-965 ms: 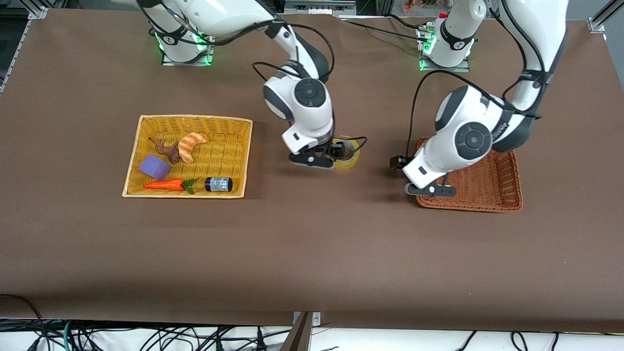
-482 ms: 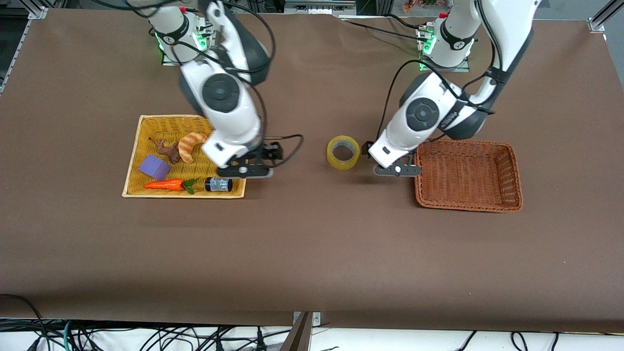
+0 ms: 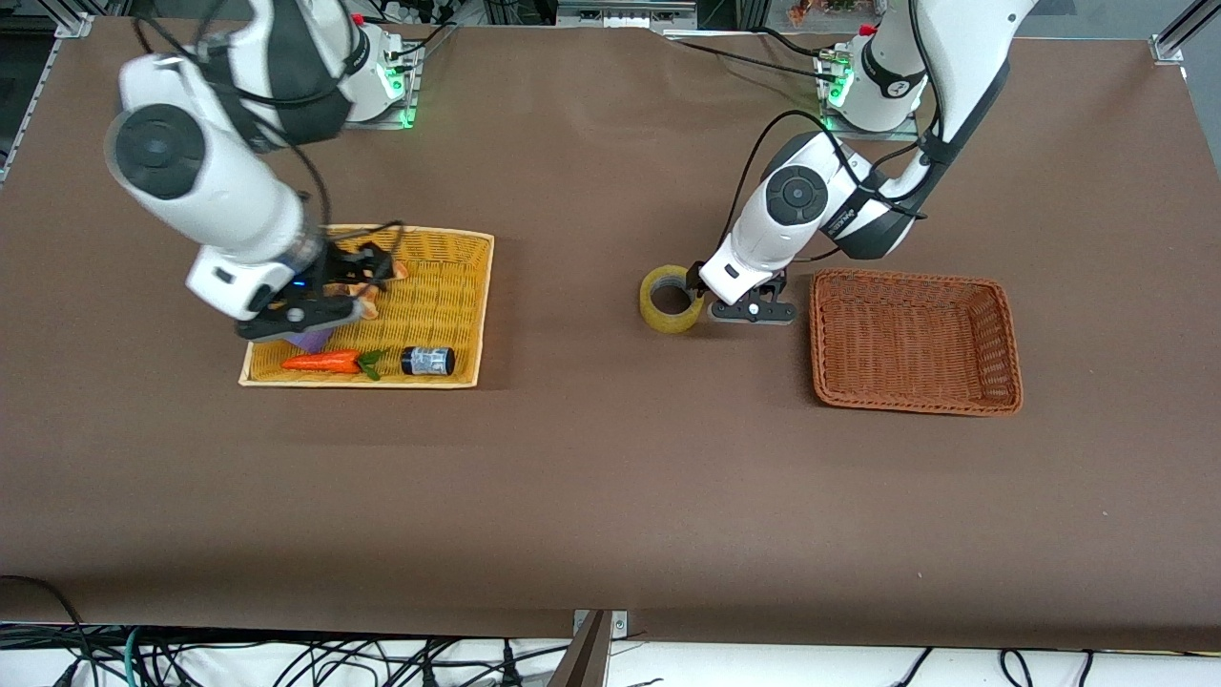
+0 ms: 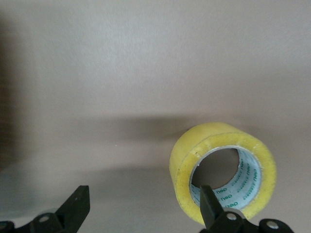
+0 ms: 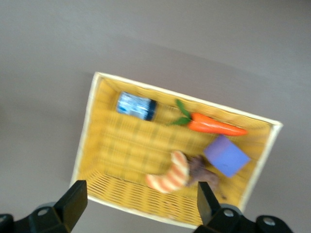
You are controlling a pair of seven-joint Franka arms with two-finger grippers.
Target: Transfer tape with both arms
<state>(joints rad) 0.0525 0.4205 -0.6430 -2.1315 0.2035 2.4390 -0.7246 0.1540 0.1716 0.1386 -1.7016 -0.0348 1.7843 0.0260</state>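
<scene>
Yellowish tape roll (image 3: 672, 299) flat on table

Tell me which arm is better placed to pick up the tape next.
Left. The left gripper is open, right beside the tape on the table, one finger at the roll's core in its wrist view. The right gripper, also open, is over the yellow basket.

Right hand (image 3: 303, 307) over yellow basket (image 3: 448, 258) hides most of purple block (image 3: 307, 339), croissant (image 3: 367, 303) and brown figure. Left hand (image 3: 743, 307): fingers cut off by left wrist view's edge, only tips (image 4: 77, 206) visible. Right wrist view blurred; jar (image 5: 136, 106) label unreadable. Both arms' upper links cut off at front view's top.
</scene>
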